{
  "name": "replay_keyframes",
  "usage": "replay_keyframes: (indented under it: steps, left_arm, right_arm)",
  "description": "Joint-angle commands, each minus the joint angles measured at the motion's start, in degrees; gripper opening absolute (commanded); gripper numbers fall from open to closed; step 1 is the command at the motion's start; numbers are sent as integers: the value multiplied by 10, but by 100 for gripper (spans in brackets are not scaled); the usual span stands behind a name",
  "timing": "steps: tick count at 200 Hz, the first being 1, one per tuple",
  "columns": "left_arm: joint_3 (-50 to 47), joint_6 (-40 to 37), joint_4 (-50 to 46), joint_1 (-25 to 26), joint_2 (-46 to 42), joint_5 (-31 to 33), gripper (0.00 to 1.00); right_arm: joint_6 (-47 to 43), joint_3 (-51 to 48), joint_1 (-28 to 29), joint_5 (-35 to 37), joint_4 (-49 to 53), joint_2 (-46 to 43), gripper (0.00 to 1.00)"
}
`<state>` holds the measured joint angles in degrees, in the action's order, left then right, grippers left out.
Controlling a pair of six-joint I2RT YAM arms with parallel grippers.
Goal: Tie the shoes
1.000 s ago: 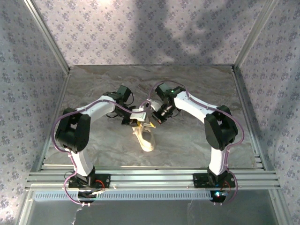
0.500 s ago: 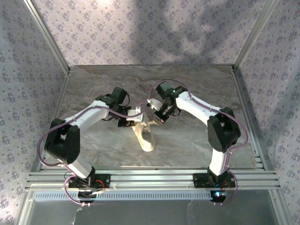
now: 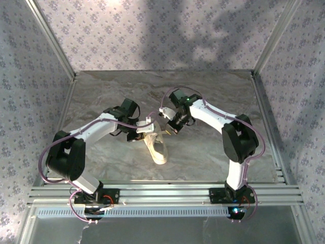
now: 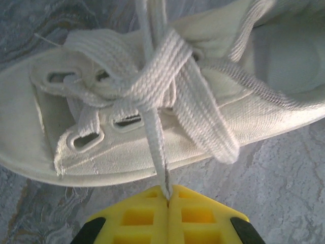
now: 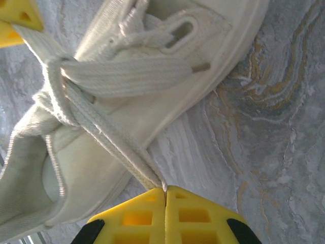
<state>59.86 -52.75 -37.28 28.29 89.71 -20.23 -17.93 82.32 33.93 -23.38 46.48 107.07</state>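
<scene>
The cream-white shoe (image 3: pixel 159 150) lies on the marble table between both arms, toe toward the far edge. Its white laces cross in a knot (image 4: pixel 155 76) over the eyelets. My left gripper (image 3: pixel 143 128) sits just left of the shoe's far end; in the left wrist view the left gripper (image 4: pixel 167 195) is shut on a thin lace strand (image 4: pixel 155 134) running taut up to the knot. My right gripper (image 3: pixel 171 129) is just right of the shoe; in the right wrist view the right gripper (image 5: pixel 165 190) is shut on a flat lace (image 5: pixel 114 140) leading to the knot (image 5: pixel 58 71).
The grey marbled table (image 3: pixel 203 152) stretches around the shoe. Aluminium rails (image 3: pixel 162 193) run along the near edge, and patterned walls (image 3: pixel 30 76) with metal posts close in the sides and back. The left gripper's yellow fingertip (image 5: pixel 15 18) shows beyond the knot in the right wrist view.
The left arm's elbow has swung out to the left and lower, and its gripper has drawn its lace slightly leftward. The right arm has barely shifted.
</scene>
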Motion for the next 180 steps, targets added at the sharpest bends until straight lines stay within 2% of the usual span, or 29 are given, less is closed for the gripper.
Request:
replay_keyframes:
  steps: [1, 43, 180]
  left_arm:
    - [-8, 31, -13, 1, 9, 23, 0]
    - [-18, 51, -13, -3, 9, 26, 0]
    - [-58, 91, -47, -29, -32, 51, 0]
  right_arm:
    - [-3, -20, -13, 0, 1, 10, 0]
    - [18, -51, -37, -6, -9, 17, 0]
    - [43, -81, -46, -28, -17, 35, 0]
